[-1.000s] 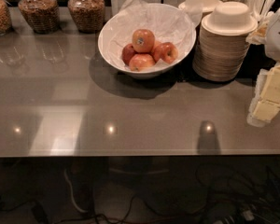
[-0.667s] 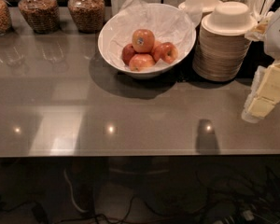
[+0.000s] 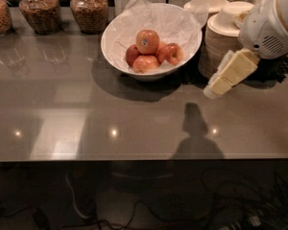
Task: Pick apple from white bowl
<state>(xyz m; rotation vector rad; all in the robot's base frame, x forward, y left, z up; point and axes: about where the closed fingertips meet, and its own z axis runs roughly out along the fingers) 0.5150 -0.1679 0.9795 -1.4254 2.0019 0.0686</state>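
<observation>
While the apples [image 3: 148, 41] lie heaped in the white bowl [image 3: 114, 51] exactly as they did a second ago, on its crumpled paper [image 3: 175, 22], the gripper [image 3: 216, 87] has swung in from the right edge. It now hangs tilted down to the left, well above the counter [image 3: 134, 119], just in front of the stack of plates [image 3: 215, 49] and near the bowl's right rim, touching neither. More of the arm's white housing [image 3: 266, 30] shows behind it than before. Whether the gripper is spread or closed cannot be told; nothing is seen in it. The jars [image 3: 89, 8] at the back left have not moved.
</observation>
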